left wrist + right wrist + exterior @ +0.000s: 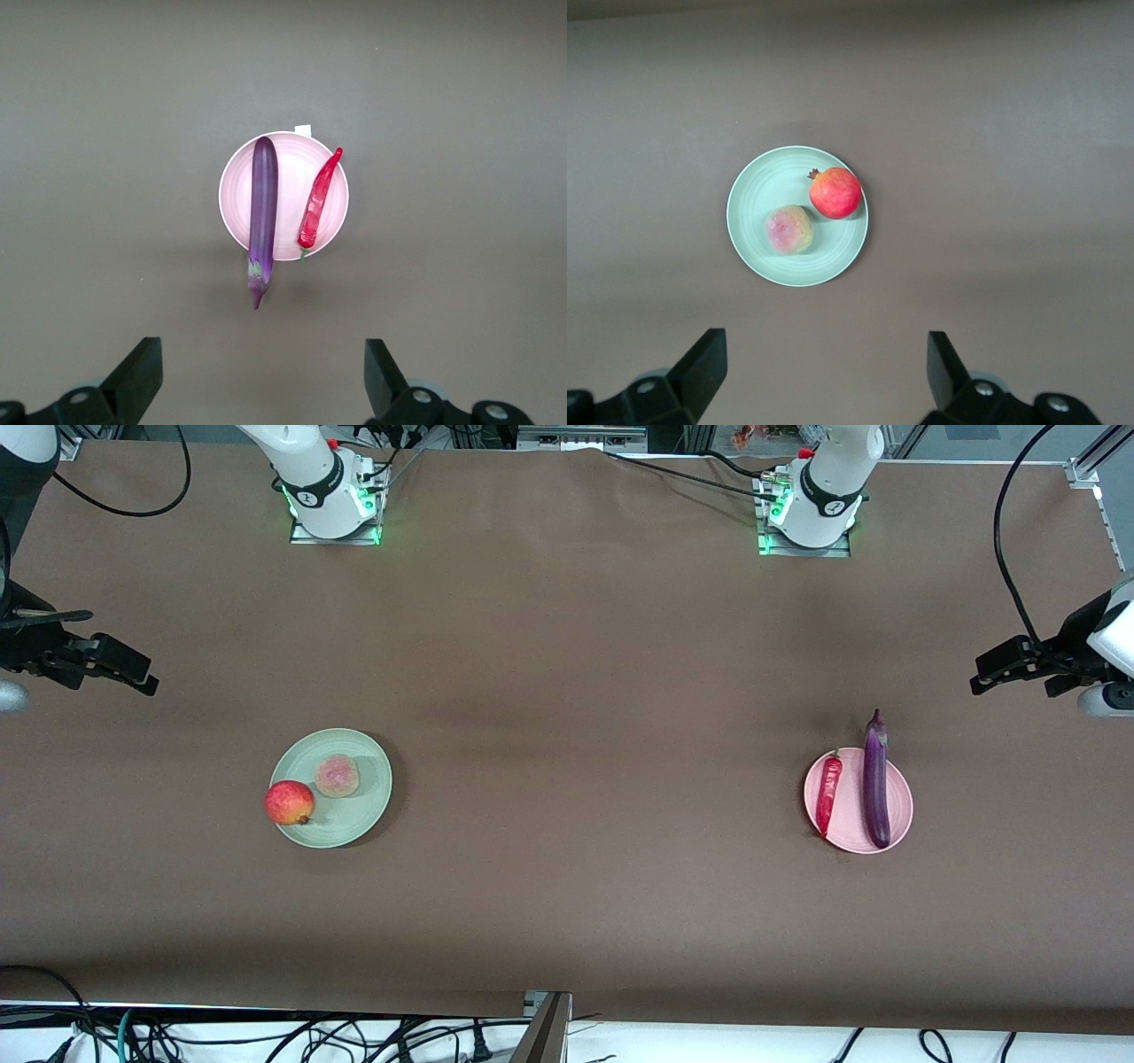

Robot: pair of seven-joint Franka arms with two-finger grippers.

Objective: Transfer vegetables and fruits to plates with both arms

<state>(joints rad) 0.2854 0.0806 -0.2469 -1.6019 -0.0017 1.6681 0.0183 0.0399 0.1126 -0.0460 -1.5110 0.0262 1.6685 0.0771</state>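
Note:
The purple eggplant (876, 781) and the red chili pepper (828, 793) lie side by side on the pink plate (897, 815); the eggplant's stem end sticks out over the rim. They also show in the left wrist view: eggplant (262, 212), chili (318, 200), plate (236, 190). The pomegranate-like fruit (289, 802) and the peach (337, 776) sit on the mint green plate (363, 815), also in the right wrist view: fruit (835, 192), peach (788, 229), plate (757, 190). My left gripper (979, 682) (261, 376) is open and empty, high at the table's end. My right gripper (146, 682) (826, 376) is open and empty likewise.
The brown table cloth (567, 691) covers the table between the two plates. The arm bases (332, 500) stand along the table's edge farthest from the front camera. Cables (266, 1036) hang below the nearest edge.

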